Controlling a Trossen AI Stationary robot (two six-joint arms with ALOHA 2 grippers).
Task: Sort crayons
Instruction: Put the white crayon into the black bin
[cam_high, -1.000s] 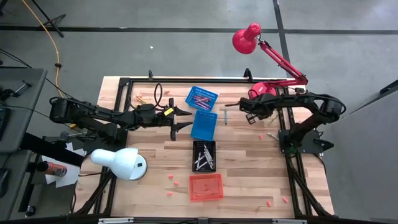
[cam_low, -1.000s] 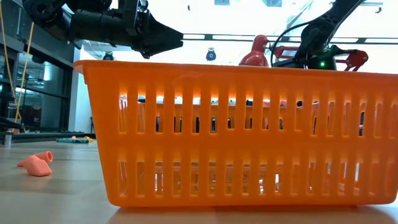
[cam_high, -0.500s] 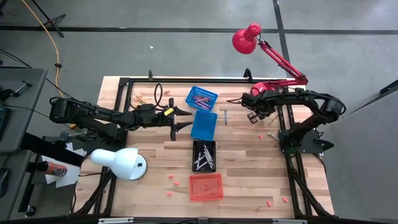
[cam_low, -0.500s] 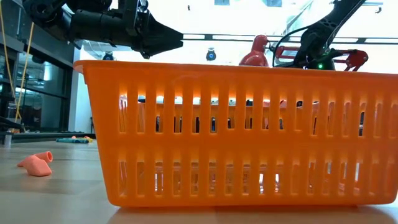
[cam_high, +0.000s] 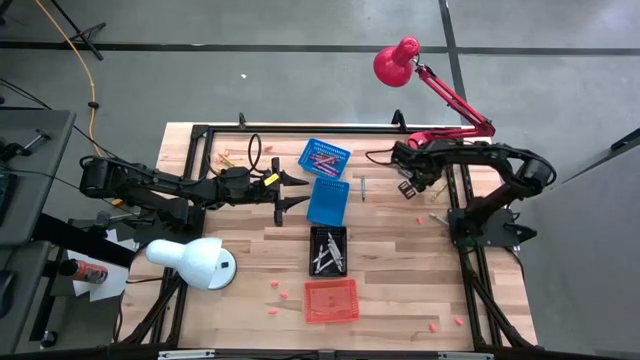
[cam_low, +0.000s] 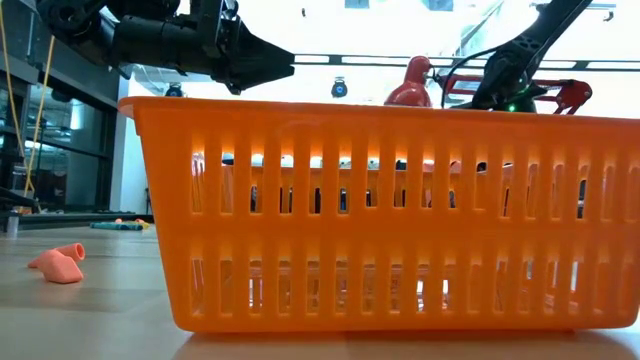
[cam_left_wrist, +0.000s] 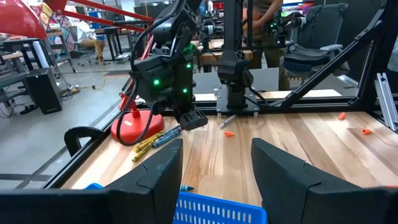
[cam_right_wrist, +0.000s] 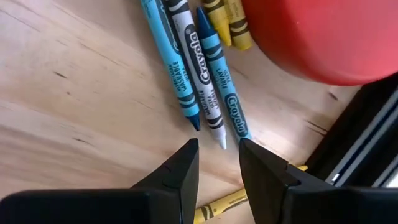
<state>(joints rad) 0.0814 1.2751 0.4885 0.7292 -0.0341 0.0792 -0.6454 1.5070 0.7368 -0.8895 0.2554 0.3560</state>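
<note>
Blue and white paper-wrapped crayons (cam_right_wrist: 199, 68) lie side by side on the pale wood table (cam_right_wrist: 74, 112), beside a red lamp base (cam_right_wrist: 323, 31) (yellow ones too). The right gripper (cam_right_wrist: 217, 155) hovers just over their tips, fingers parted, empty. The left gripper (cam_left_wrist: 214, 165) waits open above a blue basket (cam_left_wrist: 217, 208).

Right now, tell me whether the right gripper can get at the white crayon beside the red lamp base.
Probably yes. The right gripper hangs just above the white crayon, fingers parted, nothing between them. But blue crayons lie tight against both its sides and the red lamp base is close, so a clean single pick looks tricky.
</note>
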